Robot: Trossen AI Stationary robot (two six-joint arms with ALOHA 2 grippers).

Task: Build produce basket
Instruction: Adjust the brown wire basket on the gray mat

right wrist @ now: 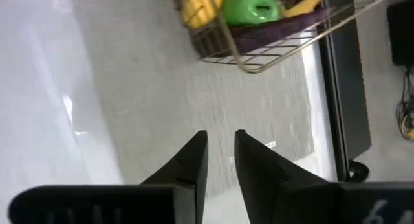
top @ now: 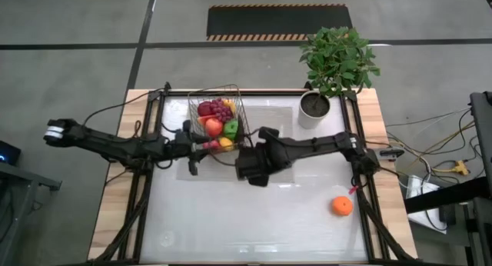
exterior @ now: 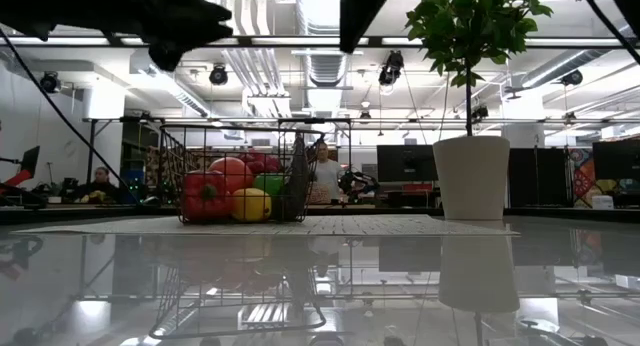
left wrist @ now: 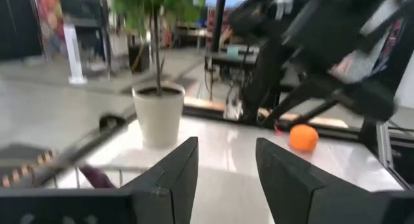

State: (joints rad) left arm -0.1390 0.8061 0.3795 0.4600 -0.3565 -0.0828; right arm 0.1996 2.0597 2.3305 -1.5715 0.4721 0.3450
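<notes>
The wire basket (top: pixel 219 116) stands on a pale mat near the table's far edge, filled with produce: purple grapes, a red apple, a green piece, yellow pieces, and a red pepper (exterior: pixel 203 196) at its front. An orange (top: pixel 342 206) lies alone on the table toward the near right. My left gripper (top: pixel 192 149) hovers open just near-left of the basket, above the table. My right gripper (top: pixel 250 164) hangs just near-right of the basket, pointing down at the mat, its fingers (right wrist: pixel 194 162) a narrow gap apart and holding nothing. The basket's corner (right wrist: pixel 249 62) shows beyond them.
A white pot (top: pixel 315 108) with a green plant stands at the far right, next to the basket. The mat (right wrist: pixel 162 101) spreads out under and in front of the basket. Dark frame rails run along the table's left and right edges. People show in the room behind.
</notes>
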